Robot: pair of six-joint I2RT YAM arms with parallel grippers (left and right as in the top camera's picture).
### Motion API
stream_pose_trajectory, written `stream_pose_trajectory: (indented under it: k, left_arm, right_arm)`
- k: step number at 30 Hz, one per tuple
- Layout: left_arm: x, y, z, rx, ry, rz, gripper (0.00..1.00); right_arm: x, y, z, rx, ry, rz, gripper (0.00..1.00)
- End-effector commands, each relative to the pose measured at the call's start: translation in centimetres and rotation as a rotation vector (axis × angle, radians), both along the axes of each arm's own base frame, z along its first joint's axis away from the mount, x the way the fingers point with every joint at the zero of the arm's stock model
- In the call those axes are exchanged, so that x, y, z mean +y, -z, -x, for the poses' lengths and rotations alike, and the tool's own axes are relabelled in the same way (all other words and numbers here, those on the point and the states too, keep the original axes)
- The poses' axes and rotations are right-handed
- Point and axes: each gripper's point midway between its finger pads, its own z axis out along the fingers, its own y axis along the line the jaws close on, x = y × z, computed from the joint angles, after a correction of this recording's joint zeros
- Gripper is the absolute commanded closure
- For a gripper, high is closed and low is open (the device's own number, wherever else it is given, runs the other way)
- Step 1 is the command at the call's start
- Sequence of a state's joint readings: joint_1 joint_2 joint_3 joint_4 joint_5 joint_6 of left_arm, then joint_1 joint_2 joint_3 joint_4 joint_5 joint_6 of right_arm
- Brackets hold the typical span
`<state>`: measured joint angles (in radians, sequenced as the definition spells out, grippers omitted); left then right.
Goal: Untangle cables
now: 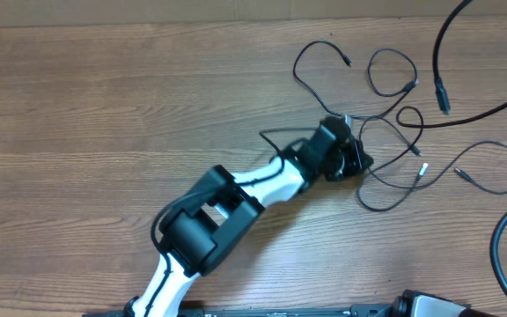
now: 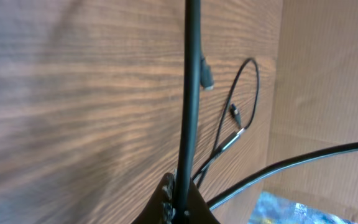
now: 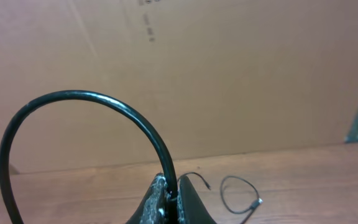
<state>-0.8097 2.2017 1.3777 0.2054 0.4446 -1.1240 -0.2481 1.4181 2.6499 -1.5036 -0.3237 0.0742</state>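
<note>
Left gripper clenched amid thin black plug-ended cables.
Loops spread right of its tip; whether one is pinched cannot be told.

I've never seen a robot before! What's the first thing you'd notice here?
The white-and-black left arm stretches across the middle of the wooden table, its left gripper pinched shut on a squiggly tangle of thin black cables. A thicker black cord curves in from the top right corner.
</note>
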Motion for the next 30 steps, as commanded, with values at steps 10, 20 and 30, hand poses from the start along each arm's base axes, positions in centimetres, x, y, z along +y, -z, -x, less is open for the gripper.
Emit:
stream_pose_trajectory:
  k: [10, 20, 30]
  left_arm:
    - [2.4, -11.5, -4.0, -0.333, 0.338, -0.067, 0.96]
    - [4.3, -22.8, -1.7, -0.548, 0.395, -0.039, 0.96]
    - [10.4, -29.6, 0.4, -0.687, 0.287, -0.184, 0.96]
  right_arm:
    - [-4.8, 2.4, -4.2, 0.103, 0.207, 0.029, 0.96]
    - [-11.3, 8.3, -11.5, 0.294, 0.421, 0.035, 0.96]
    - [-24.2, 14.0, -12.2, 0.4, 0.678, -0.087, 0.96]
